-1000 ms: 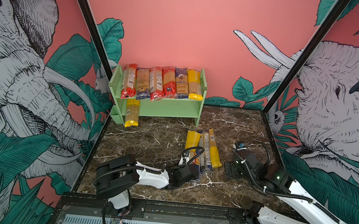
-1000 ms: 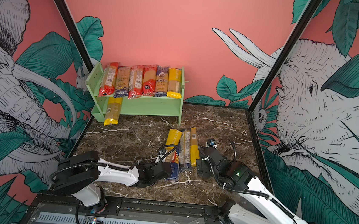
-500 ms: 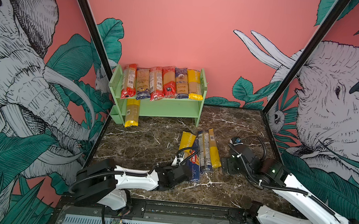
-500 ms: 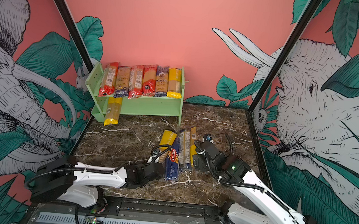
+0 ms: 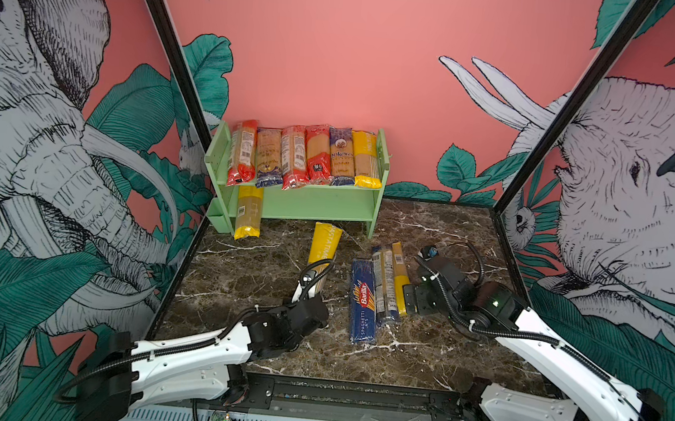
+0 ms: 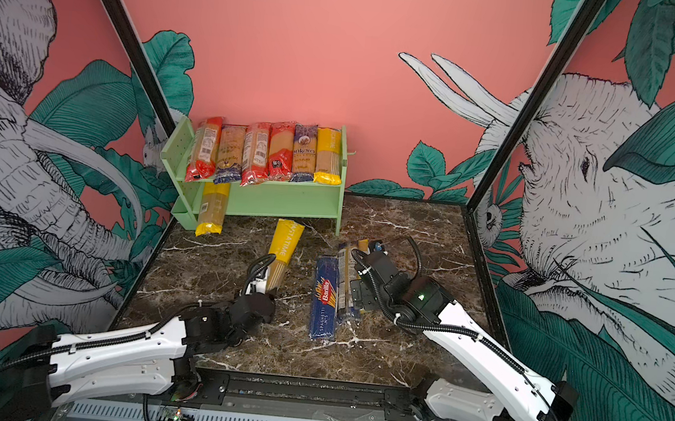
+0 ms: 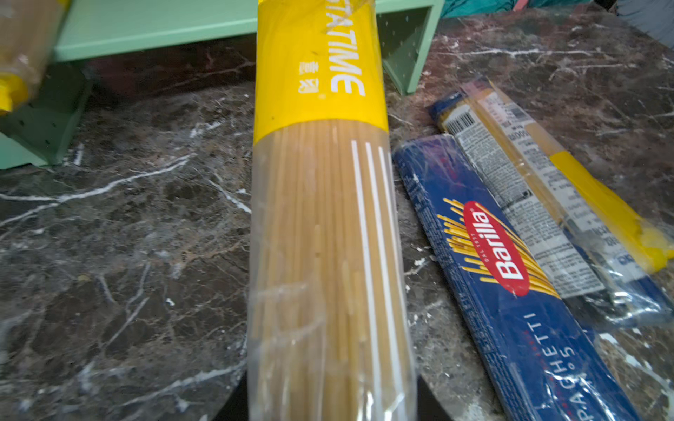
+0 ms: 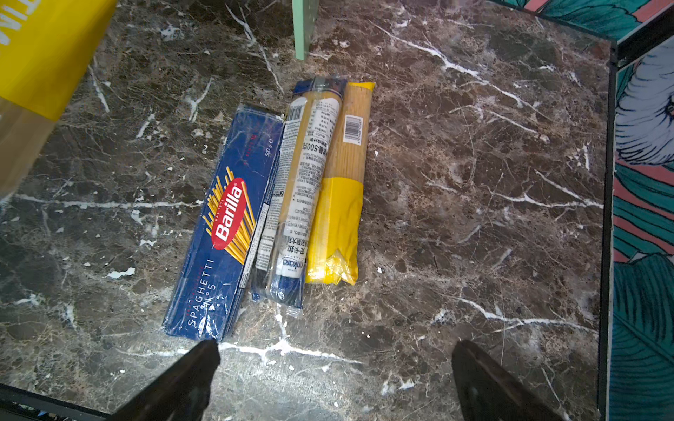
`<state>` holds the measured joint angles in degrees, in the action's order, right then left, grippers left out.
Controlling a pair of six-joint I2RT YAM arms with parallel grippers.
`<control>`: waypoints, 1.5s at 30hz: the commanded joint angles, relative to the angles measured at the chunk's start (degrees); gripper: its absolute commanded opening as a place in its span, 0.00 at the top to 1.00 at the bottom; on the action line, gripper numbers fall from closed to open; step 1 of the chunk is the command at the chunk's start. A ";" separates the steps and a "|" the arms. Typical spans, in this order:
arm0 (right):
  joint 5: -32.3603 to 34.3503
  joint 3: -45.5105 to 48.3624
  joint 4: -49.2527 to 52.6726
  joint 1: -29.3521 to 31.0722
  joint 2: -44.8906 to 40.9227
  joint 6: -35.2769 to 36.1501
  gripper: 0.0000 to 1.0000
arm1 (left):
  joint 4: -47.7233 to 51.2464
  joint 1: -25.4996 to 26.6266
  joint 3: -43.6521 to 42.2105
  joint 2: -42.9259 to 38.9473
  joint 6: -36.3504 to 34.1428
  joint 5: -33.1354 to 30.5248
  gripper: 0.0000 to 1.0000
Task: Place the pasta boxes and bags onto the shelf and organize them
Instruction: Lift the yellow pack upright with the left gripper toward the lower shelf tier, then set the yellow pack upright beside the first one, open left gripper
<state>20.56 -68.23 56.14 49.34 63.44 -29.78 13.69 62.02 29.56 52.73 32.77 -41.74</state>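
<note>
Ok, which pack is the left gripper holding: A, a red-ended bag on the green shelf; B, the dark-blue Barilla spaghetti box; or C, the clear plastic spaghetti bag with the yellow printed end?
C: the left gripper is shut on the yellow-ended clear spaghetti bag, seen in its wrist view.

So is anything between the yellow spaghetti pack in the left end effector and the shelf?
Nothing visible: only marble tabletop between the yellow-ended clear spaghetti pack and the pale green shelf. A yellow-tipped pack occupies its lower board's left end.
</note>
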 commanded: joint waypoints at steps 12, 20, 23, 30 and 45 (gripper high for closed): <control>-0.92 -3.82 -4.56 -1.82 3.60 3.26 0.01 | -8.33 -26.50 8.85 -1.59 -15.46 9.41 1.00; -2.21 -5.03 -4.34 -4.31 4.60 4.99 0.01 | -15.24 -35.89 15.33 8.72 -17.38 16.16 1.00; -2.62 -4.64 -4.42 -5.26 4.49 5.23 0.01 | -16.42 -37.90 18.21 12.93 -18.59 17.37 1.00; -3.89 -3.78 -5.17 -7.67 4.41 6.09 0.01 | -19.24 -42.16 24.12 20.56 -20.25 19.70 1.00; -7.47 -2.62 -7.07 -12.55 5.98 8.12 0.01 | -25.36 -46.91 28.98 32.94 -21.50 21.26 1.00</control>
<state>14.11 -71.46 50.37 37.43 68.99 -22.61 -1.67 15.57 54.72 86.48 12.51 -19.31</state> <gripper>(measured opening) 0.990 0.392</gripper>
